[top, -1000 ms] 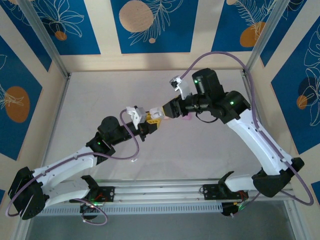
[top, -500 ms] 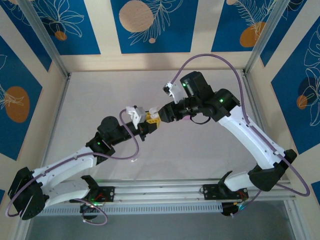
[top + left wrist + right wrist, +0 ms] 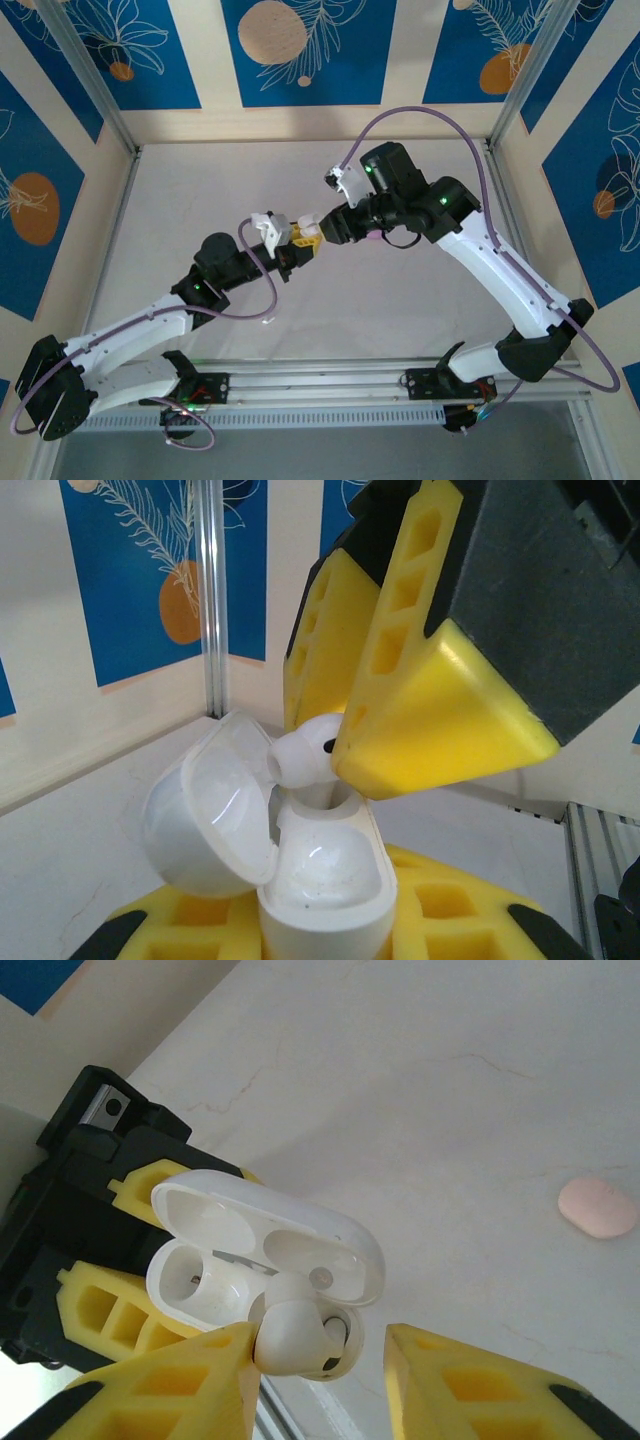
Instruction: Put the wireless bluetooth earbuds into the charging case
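A white charging case point(image 3: 322, 875) stands open in mid-air, its lid point(image 3: 205, 820) swung to the left. My left gripper point(image 3: 320, 925) is shut on the lower body of the case. A white earbud point(image 3: 292, 1340) sits partly in the near socket of the case point(image 3: 200, 1280), stem down, while the other socket is empty. My right gripper point(image 3: 318, 1345) is open around the earbud: its left finger point(image 3: 170, 1385) touches the bud and the right finger point(image 3: 470, 1385) stands apart. From above, the two grippers meet tip to tip, left gripper point(image 3: 297, 241) and right gripper point(image 3: 319, 227).
A pink pebble-shaped case point(image 3: 597, 1207) lies on the white table point(image 3: 450, 1090), below and behind the right wrist, and it peeks out as a pink case point(image 3: 372, 238) under that arm. Frame posts and patterned walls border the table point(image 3: 200, 200).
The right arm's wrist and elbow swung left towards the left gripper, then held still. The left arm and the case have not moved.
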You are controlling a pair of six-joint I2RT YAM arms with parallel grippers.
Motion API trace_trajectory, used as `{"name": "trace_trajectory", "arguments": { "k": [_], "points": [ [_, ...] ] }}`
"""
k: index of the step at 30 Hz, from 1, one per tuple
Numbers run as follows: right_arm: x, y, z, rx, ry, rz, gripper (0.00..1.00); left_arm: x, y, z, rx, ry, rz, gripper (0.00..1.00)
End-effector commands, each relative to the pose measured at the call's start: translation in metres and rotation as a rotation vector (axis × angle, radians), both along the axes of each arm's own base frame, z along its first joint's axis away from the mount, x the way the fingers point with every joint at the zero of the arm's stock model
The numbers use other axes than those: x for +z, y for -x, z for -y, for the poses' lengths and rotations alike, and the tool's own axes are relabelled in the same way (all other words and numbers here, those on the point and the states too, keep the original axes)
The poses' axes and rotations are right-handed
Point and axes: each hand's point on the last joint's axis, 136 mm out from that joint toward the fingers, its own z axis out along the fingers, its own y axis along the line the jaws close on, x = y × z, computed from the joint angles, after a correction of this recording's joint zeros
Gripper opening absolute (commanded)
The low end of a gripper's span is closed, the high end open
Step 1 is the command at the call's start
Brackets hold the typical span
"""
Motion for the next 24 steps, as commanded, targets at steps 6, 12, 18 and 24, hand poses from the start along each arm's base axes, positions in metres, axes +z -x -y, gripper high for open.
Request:
{"name": "trace_trajectory", "arguments": {
  "k": [6,12,18,24],
  "points": [
    [0.012,0.005,0.009,0.054,0.007,0.100,0.32,0.030,0.007,-0.003,-0.009,0.063,0.067,0.17],
    [0.009,0.003,0.013,0.056,0.029,0.138,0.31,0.030,0.007,-0.002,-0.012,0.064,0.064,0.17],
    [0.015,-0.003,0.015,0.008,0.005,0.156,0.35,0.031,0.007,-0.002,-0.013,0.066,0.066,0.17],
    [0.021,-0.001,0.008,-0.005,-0.095,0.063,0.32,0.031,0.009,-0.001,-0.023,0.068,0.067,0.17]
  ]
}}
